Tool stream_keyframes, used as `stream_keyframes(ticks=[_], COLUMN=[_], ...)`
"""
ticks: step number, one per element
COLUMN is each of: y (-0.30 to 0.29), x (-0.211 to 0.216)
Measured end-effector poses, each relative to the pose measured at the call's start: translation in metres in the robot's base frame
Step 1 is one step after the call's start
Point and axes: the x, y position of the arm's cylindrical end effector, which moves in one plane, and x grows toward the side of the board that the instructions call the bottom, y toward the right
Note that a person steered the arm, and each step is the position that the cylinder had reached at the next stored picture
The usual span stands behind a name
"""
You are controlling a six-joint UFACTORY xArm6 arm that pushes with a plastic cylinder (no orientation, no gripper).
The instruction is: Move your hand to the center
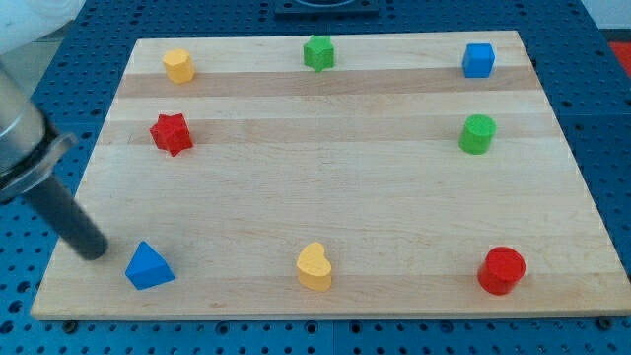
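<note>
Tip (96,250) of rod, no jaws to open or close, holding nothing, rests on board (325,187) just left of blue triangle (149,266). Target: bare middle of board, up-right of triangle. Risk: low rightward sweep clips triangle, drags it along; go above.

Pale, smooth wooden board (325,187); matt dark rod (69,222); blocks look like matt plastic.
</note>
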Motion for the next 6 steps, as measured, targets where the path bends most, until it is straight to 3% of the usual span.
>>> stream_keyframes(ticks=[2, 3, 5, 6], y=[0.153, 0.201, 0.229, 0.316], x=[-0.09, -0.116, -0.137, -0.224])
